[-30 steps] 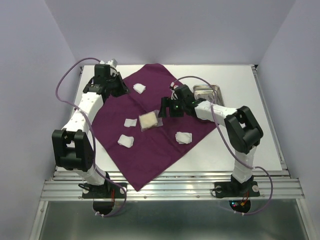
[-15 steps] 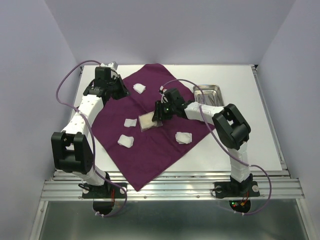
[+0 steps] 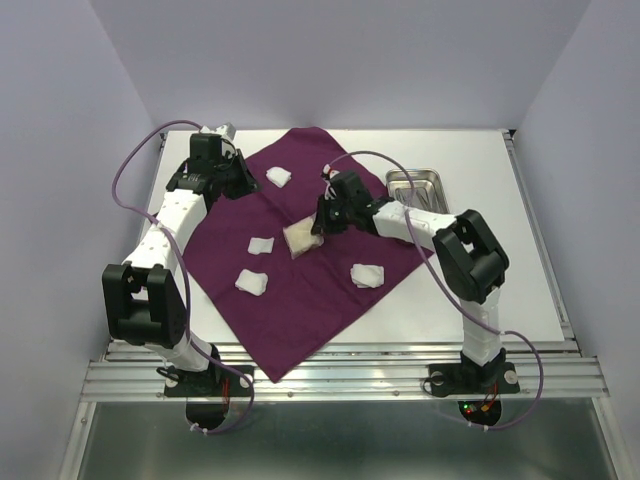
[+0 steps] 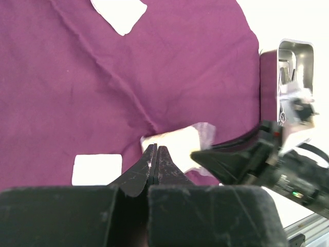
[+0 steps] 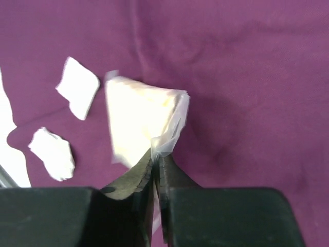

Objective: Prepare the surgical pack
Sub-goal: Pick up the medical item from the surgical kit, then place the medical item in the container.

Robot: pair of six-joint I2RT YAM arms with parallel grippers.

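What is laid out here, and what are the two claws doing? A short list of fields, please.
Cloth: large deep-purple cloth wrap, spread on the white table
Gauze: four white gauze wads on the cloth
Tray: small rectangular steel tray, right of the cloth
Right gripper: shut on the clear wrapper of a cream square packet, over the cloth
Left gripper: shut, holding nothing

You've got the large deep-purple cloth wrap spread corner-on over the white bench. The small rectangular steel tray sits on the bench just beside the wrap's right corner, toward the back. On the wrap: a white gauze wad back left, a second wad and a third wad left of centre, and a fourth wad front right. Mid-wrap is the pale square pad in clear plastic wrapper, tilted, its right edge pinched in your right end effector.
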